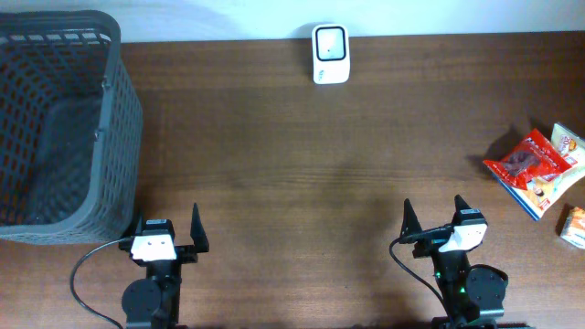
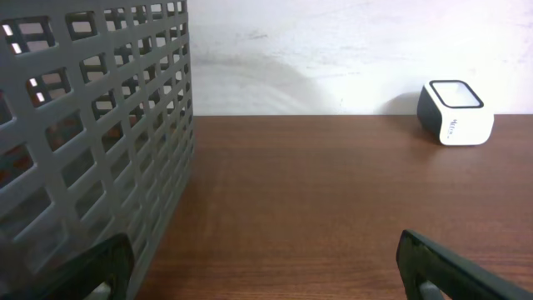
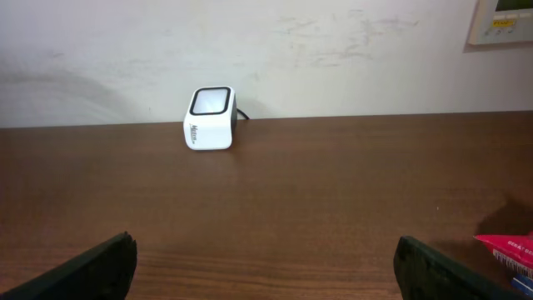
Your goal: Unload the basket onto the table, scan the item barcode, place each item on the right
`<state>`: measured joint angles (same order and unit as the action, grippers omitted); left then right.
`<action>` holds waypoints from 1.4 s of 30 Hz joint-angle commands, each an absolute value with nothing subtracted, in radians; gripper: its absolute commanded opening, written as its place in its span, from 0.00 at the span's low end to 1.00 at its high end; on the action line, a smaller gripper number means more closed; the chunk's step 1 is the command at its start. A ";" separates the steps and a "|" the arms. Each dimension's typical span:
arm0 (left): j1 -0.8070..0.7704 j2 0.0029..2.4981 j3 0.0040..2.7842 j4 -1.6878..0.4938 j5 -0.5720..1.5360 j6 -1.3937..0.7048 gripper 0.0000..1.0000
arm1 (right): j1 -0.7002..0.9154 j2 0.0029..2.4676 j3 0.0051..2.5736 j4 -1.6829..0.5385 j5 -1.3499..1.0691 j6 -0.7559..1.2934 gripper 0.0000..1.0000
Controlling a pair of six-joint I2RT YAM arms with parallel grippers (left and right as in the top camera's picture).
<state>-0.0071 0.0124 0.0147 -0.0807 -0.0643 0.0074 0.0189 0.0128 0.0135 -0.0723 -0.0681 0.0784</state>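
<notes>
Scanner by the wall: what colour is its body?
The scanner is white, with a dark-framed window; clearest in the right wrist view.

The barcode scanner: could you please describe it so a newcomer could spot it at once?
On the dark brown wooden table, look along the far edge by the white wall. Near its middle stands a small white box-shaped scanner with a dark-framed window, alone, far from the grey mesh basket and colourful snack packets.

The worktop [image 1: 274, 183] is dark brown wood grain. A scuffed off-white wall [image 3: 333, 58] borders its far edge. A beige panel [image 3: 504, 21] is mounted on the wall.
</notes>
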 commanded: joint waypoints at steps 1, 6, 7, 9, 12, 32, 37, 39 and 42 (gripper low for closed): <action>-0.002 0.005 0.009 -0.080 -0.071 0.016 0.99 | 0.011 0.006 0.006 -0.075 -0.059 0.083 0.98; -0.002 0.005 0.009 -0.080 -0.071 0.016 0.99 | 0.011 0.006 0.006 -0.075 -0.059 0.083 0.98; -0.002 0.005 0.009 -0.080 -0.071 0.016 0.99 | 0.011 0.006 0.006 -0.075 -0.059 0.083 0.98; -0.002 0.005 0.009 -0.079 -0.071 0.016 0.99 | 0.011 0.006 0.006 -0.075 -0.059 0.083 0.98; -0.002 0.005 0.009 -0.080 -0.071 0.016 0.99 | 0.011 0.006 0.006 -0.075 -0.059 0.083 0.98; -0.002 0.005 0.009 -0.080 -0.071 0.016 0.99 | 0.009 0.004 0.006 -0.083 0.001 -0.118 0.98; -0.002 0.005 0.009 -0.080 -0.071 0.016 0.99 | -0.008 0.003 0.006 -0.083 0.002 -0.120 0.98; -0.002 0.005 0.009 -0.080 -0.071 0.016 0.99 | -0.008 0.003 0.006 -0.083 0.002 -0.120 0.98; -0.002 0.005 0.009 -0.080 -0.071 0.016 0.99 | -0.008 0.004 0.006 -0.084 0.006 -0.120 0.98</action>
<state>-0.0071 0.0124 0.0147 -0.0807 -0.0643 0.0074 0.0002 0.0128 0.0135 -0.0784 -0.0147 -0.1089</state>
